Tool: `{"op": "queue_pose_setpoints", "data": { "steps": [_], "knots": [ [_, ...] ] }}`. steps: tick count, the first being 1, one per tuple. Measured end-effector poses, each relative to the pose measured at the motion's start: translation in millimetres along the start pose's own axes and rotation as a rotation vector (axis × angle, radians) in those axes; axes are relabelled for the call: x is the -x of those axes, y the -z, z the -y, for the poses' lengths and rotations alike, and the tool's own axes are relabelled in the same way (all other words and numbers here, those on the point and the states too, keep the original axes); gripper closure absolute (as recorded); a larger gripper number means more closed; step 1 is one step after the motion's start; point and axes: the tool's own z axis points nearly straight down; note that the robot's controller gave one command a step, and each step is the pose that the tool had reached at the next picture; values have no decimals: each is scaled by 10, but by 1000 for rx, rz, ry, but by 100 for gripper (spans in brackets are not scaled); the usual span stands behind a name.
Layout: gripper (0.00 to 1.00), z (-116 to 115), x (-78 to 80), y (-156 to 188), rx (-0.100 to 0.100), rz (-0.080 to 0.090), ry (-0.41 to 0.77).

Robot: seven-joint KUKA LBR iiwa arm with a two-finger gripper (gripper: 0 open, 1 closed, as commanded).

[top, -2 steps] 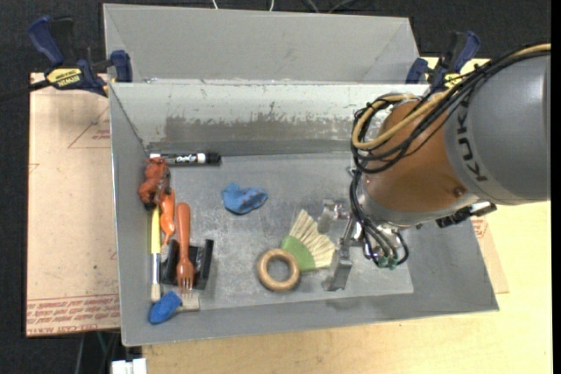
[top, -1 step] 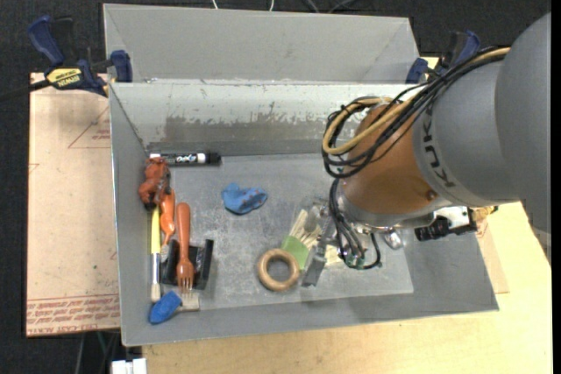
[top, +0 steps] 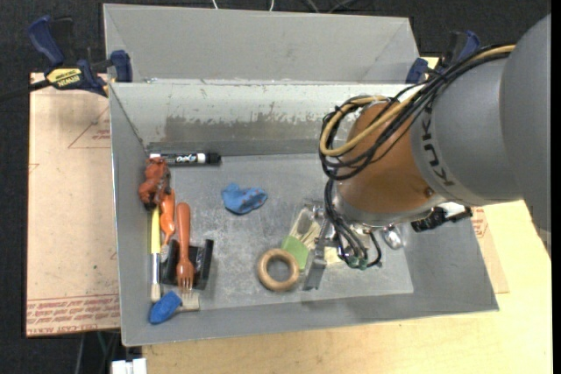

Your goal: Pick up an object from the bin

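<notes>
My gripper (top: 316, 263) is low in the front right part of the bin, under the orange wrist cover. Directly to its left lies a tan ring (top: 279, 269), flat on the floor. A small green piece (top: 296, 252) sits between the ring and the gripper, touching or nearly touching it. Just above that, a pale translucent piece (top: 307, 223) lies partly under the arm. A crumpled blue thing (top: 242, 199) rests apart, further left and toward the back.
Along the left wall lie a black marker (top: 184, 158), an orange-brown toy figure (top: 154, 182), an orange fork (top: 183, 245), a yellow stick (top: 156, 245), a black block (top: 202, 263) and a blue scrap (top: 165, 307). The arm covers the bin's right side.
</notes>
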Motion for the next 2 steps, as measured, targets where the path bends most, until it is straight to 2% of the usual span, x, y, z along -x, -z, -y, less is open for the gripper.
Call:
{"op": "queue_pose_setpoints", "data": {
  "steps": [1,2],
  "knots": [
    [0,143,51,-332,1,6,-95],
    [100,169,42,-325,3,4,-85]
  ]
}}
